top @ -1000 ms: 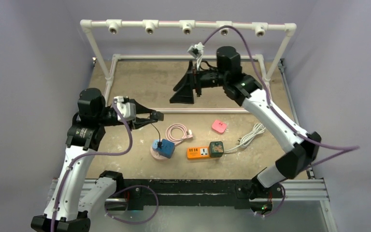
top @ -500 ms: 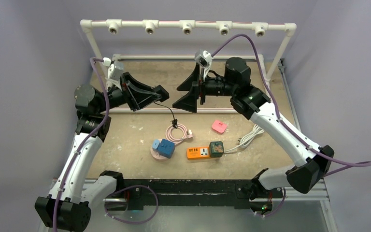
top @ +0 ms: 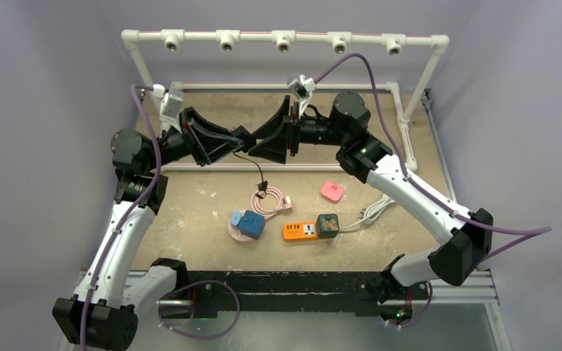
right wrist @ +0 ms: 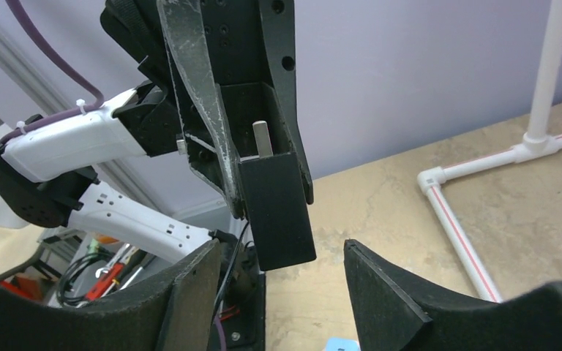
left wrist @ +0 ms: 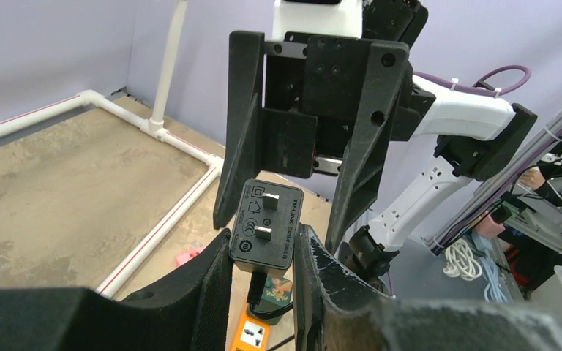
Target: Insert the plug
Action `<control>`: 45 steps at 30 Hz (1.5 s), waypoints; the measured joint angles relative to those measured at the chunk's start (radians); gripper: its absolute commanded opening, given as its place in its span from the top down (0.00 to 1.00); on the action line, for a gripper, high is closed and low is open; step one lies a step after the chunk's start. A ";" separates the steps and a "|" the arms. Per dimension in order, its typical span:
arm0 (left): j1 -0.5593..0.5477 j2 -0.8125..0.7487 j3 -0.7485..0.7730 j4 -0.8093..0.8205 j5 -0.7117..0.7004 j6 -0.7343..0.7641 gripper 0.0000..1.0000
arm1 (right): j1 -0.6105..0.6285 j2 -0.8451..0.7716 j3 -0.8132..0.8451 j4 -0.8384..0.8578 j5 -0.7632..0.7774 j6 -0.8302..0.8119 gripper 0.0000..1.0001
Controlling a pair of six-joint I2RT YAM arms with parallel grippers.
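Note:
My left gripper [top: 243,139] is shut on a black two-prong plug [left wrist: 267,227] and holds it high above the table, prongs pointing away from the right arm. Its thin black cable [top: 257,170] hangs down to the table. My right gripper [top: 257,144] is open and faces the left one, its fingers [left wrist: 362,146] on either side of the plug without touching. In the right wrist view the plug body [right wrist: 278,208] sits between my open right gripper [right wrist: 282,247]. The orange power strip [top: 300,231] lies on the table below, a green cube adapter [top: 328,225] at its right end.
A blue cube [top: 251,224] sits on a pink disc left of the strip. A coiled pink cable [top: 267,201], a small pink block [top: 331,191] and a white cable [top: 377,208] lie nearby. A white pipe frame [top: 285,36] borders the back.
My left arm rose a little higher with the plug, pulling the black cable up. My right gripper turned and moved left until its open fingers bracket the plug.

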 measured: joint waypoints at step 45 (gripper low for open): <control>-0.003 0.051 0.113 -0.460 0.027 0.529 0.69 | 0.025 -0.012 -0.028 -0.305 0.192 -0.030 0.61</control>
